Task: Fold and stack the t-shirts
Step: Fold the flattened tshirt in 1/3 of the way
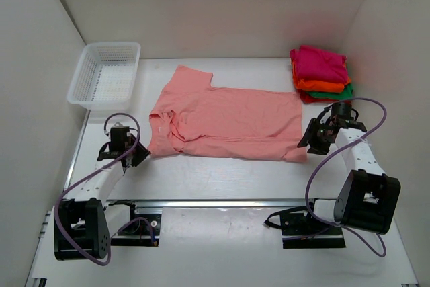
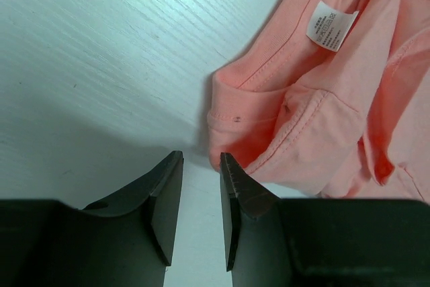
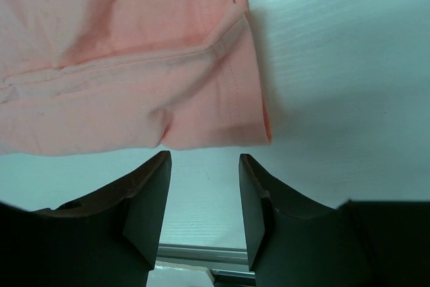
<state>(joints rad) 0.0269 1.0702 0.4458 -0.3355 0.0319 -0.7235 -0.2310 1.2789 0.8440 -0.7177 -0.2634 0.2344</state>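
A salmon-pink t-shirt (image 1: pixel 225 115) lies spread on the table, collar to the left and one side folded in. My left gripper (image 1: pixel 138 154) sits just off its near left corner. In the left wrist view the gripper (image 2: pixel 200 159) is open over bare table, and its right fingertip (image 2: pixel 232 169) is beside the shirt's folded edge (image 2: pixel 269 132). My right gripper (image 1: pixel 310 140) is at the near right corner. In the right wrist view it (image 3: pixel 205 159) is open, just short of the hem (image 3: pixel 215 119). Folded magenta (image 1: pixel 321 64), orange (image 1: pixel 322 87) and green (image 1: pixel 347 91) t-shirts are stacked at the back right.
A white mesh basket (image 1: pixel 104 75) stands at the back left. White walls enclose the table on three sides. A metal rail (image 1: pixel 222 203) runs along the near edge between the arm bases. A white label (image 2: pixel 330 25) shows inside the shirt's collar.
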